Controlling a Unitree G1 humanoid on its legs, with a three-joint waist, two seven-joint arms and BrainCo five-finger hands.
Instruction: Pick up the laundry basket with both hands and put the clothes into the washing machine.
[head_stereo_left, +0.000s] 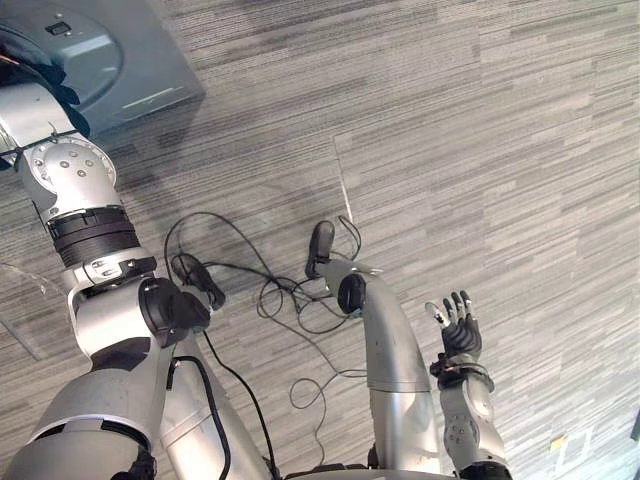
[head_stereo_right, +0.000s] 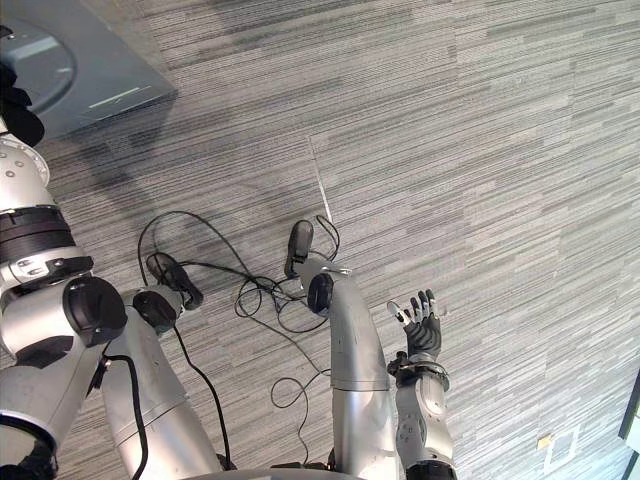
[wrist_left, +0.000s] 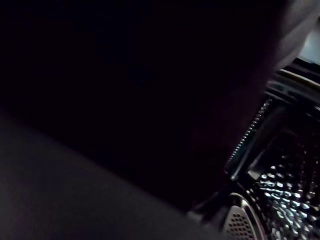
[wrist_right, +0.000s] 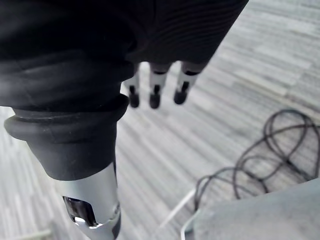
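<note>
Two silver-grey arms reach over a grey, fine-striped carpet floor (head_stereo_left: 480, 150) in the head views. At the upper left of the frame sits the grey metal washing machine (head_stereo_left: 150, 60) with its round front opening. A pale strip (head_stereo_left: 150, 97) on its panel is too small to read.

The robot's left arm (head_stereo_left: 95, 250) rises from the lower left of the frame up to that opening. The left hand (head_stereo_right: 14, 108) is out of view in both head views. Its fingers are hidden, so whether it grips anything cannot be told. From the left wrist camera, the perforated steel drum (wrist_left: 280, 195) glints at the lower right of the frame beside a dark mass (wrist_left: 125, 100) too dim to identify.

The right hand (head_stereo_left: 460, 330) is held up at the lower right of the head views on a sharply bent arm, well apart from the machine. Its fingers are straight and spread wide, and it is empty. In the right wrist view its dark fingertips (wrist_right: 155, 97) hang loose above bare carpet.

A thin seam (head_stereo_left: 343, 190) runs through the carpet near mid-frame. A small pale square plate (head_stereo_left: 572, 447) is set in the floor near the lower right corner.
</note>
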